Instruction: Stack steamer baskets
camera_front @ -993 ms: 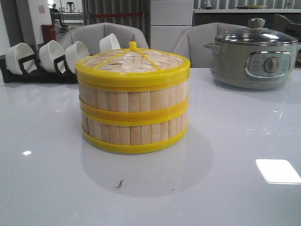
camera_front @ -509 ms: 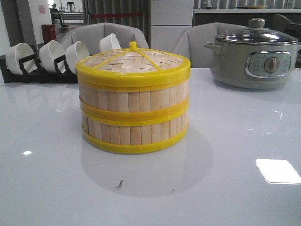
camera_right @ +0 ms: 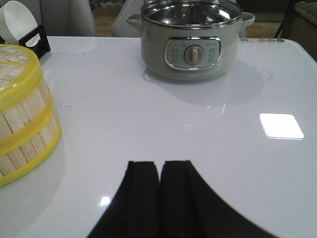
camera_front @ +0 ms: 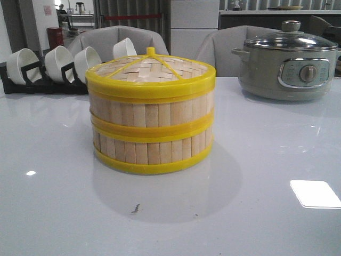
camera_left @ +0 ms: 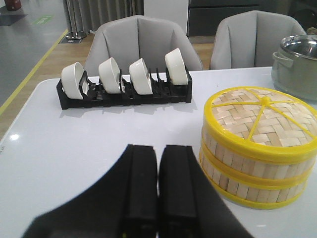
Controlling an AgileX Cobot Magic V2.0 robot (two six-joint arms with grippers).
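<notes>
Steamer baskets [camera_right: 22, 124]: cut off at the right wrist view's edge; interiors hidden beneath the woven lid [camera_front: 151, 68]. Cooker [camera_left: 295, 59]: partly cropped in the left wrist view. Dial markings [camera_front: 307, 73] were too small to read.

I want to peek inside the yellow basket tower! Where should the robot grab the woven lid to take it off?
Probably by the small yellow knob at the middle of the lid, coming straight down from above. The lid lies flat on the two stacked steamer baskets, and its rim looks too wide for a gripper, while the knob sticks up.
</notes>
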